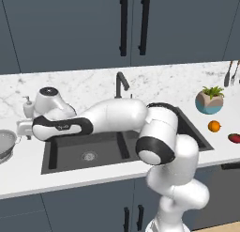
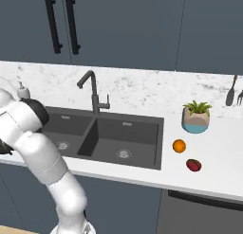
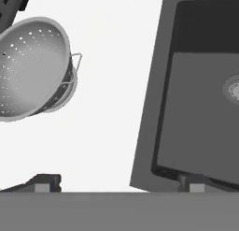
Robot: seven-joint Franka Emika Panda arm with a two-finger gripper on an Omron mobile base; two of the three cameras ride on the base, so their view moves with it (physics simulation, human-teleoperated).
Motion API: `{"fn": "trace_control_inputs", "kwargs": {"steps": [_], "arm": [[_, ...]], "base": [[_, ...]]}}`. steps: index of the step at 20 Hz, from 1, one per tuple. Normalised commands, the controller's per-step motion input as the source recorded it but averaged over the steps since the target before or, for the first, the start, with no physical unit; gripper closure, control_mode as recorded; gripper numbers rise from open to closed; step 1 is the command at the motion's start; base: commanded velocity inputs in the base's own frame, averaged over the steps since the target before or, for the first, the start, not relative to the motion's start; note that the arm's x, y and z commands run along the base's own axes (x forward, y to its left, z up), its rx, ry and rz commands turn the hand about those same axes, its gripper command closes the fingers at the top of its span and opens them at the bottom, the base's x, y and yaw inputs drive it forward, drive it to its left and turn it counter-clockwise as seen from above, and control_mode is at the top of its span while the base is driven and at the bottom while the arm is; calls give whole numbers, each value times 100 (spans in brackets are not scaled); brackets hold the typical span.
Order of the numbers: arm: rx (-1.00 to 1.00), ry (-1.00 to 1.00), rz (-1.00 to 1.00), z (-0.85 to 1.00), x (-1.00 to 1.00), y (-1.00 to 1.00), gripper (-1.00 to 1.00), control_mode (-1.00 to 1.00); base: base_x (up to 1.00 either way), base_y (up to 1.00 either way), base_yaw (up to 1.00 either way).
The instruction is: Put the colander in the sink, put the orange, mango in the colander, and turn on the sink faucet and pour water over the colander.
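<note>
The silver colander (image 1: 4, 143) sits on the white counter left of the dark double sink (image 1: 65, 156). In the hand view the colander (image 3: 33, 66) lies upper left, with the sink's (image 3: 196, 113) left basin on the right. My gripper (image 1: 20, 131) hovers over the counter between them, open and empty; its fingertips (image 3: 47, 182) stand wide apart around the gripper midpoint (image 3: 119, 184). The orange (image 1: 214, 126) and the red-green mango (image 1: 234, 138) rest on the counter right of the sink, as do the orange (image 2: 179, 146) and mango (image 2: 193, 165) in the right base view. The faucet (image 1: 121, 84) rises behind the sink.
A white soap dispenser (image 1: 29, 105) stands behind the sink's left corner. A potted plant (image 1: 209, 100) sits right of the sink near the fruit. Utensils (image 2: 231, 93) hang at the far right wall. Dark cabinets line the wall above.
</note>
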Motion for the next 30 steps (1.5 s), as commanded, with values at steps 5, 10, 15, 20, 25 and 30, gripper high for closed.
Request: {"fn": "trace_control_inputs", "kwargs": {"steps": [5,10,15,20,25,30], "arm": [[0,15,0,-8,25,63,-100,-100],[0,9,0,0,27,55,-100,-100],[-1,9,0,0,21,37,-100,-100],[-4,4,0,0,14,45,-100,-100],[-12,0,0,-13,20,59,-100,-100],[-25,0,-5,-35,22,51,-100,-100]], "base": [[0,0,0],[0,0,0],[0,0,0],[0,0,0],[0,0,0],[0,0,0]]}}
